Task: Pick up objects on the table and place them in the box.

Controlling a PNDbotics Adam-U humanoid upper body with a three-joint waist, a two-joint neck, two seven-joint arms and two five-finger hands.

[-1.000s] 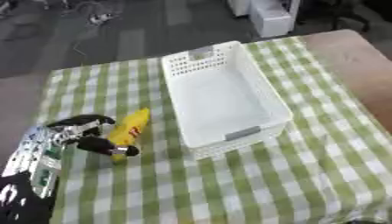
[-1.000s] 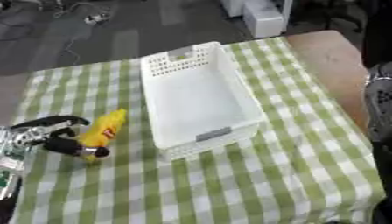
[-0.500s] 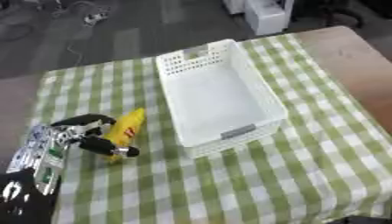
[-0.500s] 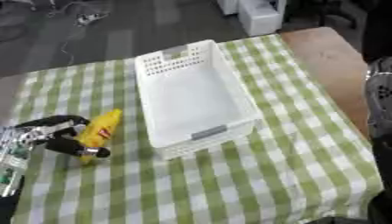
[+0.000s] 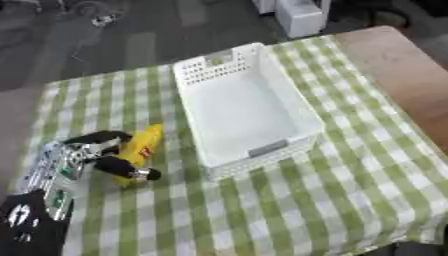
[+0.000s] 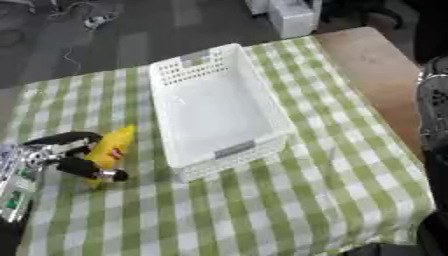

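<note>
A yellow bottle-shaped object [image 5: 143, 146] with a red label lies on the green checked cloth, left of the white basket [image 5: 245, 107], whose inside shows nothing. My left hand [image 5: 83, 155] comes in from the lower left. One black finger curves by the object's upper left side and another [image 5: 127, 169] lies across its lower end, so the fingers pinch it. A dark, silver-edged part of my right arm [image 6: 435, 112] shows at the right edge of the right eye view; no detail of the hand itself can be made out.
The checked cloth [image 5: 350, 185] covers most of the table, with bare brown tabletop [image 5: 407, 70] at the far right. Beyond the far edge is grey floor with cables [image 5: 101, 20] and a white unit [image 5: 297, 15].
The whole picture has shifted slightly, so the camera moved. The left hand has moved a little further right over the yellow object.
</note>
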